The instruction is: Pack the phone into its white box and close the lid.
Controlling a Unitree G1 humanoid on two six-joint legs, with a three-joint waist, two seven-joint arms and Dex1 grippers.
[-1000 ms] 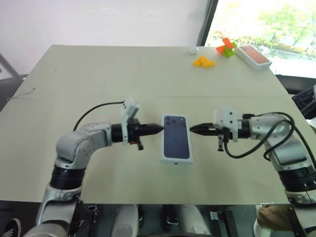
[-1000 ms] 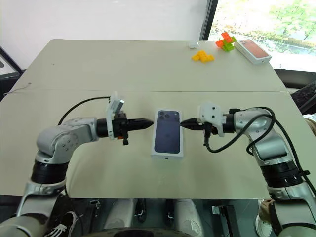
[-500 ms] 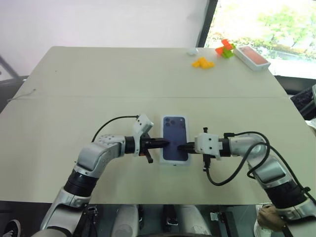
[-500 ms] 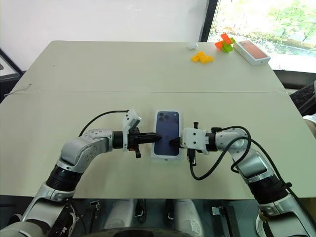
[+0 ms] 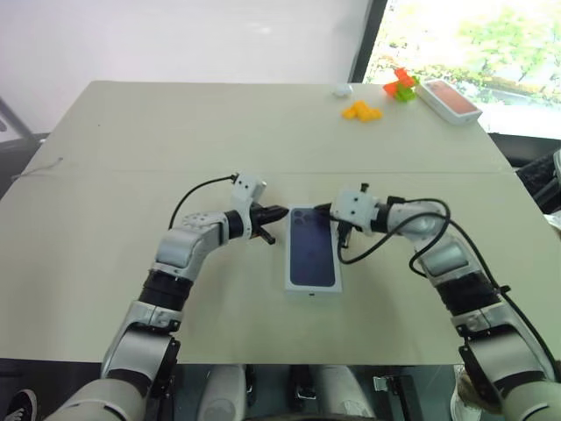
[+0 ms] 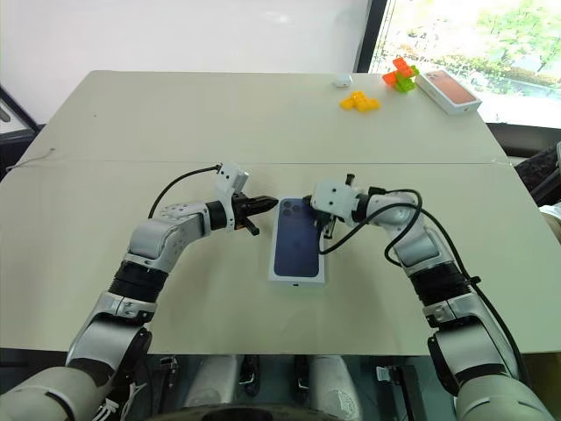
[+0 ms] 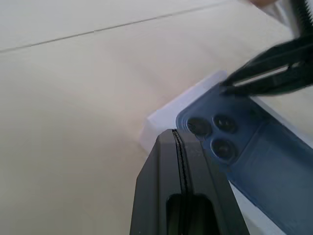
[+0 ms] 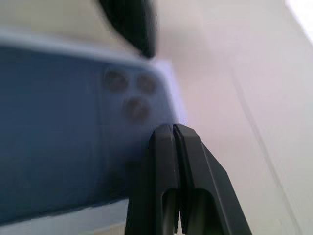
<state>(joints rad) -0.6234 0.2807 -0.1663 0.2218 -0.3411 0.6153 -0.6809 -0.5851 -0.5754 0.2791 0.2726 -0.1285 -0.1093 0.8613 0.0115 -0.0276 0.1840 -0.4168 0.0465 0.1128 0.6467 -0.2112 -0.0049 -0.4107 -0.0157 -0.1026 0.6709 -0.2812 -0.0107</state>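
Note:
At the table's centre lies the lid [image 5: 313,250], white with a dark blue phone printed on its top, camera cluster at the far end. It sits flat over the white box, whose base I cannot tell apart from it. The phone itself is hidden. My left gripper [image 5: 282,211] is shut, its tip at the lid's far left corner. My right gripper [image 5: 321,210] is shut too, its tip on the lid's far end by the printed cameras. The left wrist view shows the shut left fingers [image 7: 177,161] just short of the lid's corner [image 7: 161,117].
At the back right of the table lie a box with a red-orange top [image 5: 449,99], yellow blocks [image 5: 360,111], an orange and green block cluster [image 5: 401,85] and a small white object [image 5: 341,89]. A seam [image 5: 131,170] crosses the table behind the lid.
Both shut grippers moved from over the middle of the lid's top to its far end. The lid has stayed where it was.

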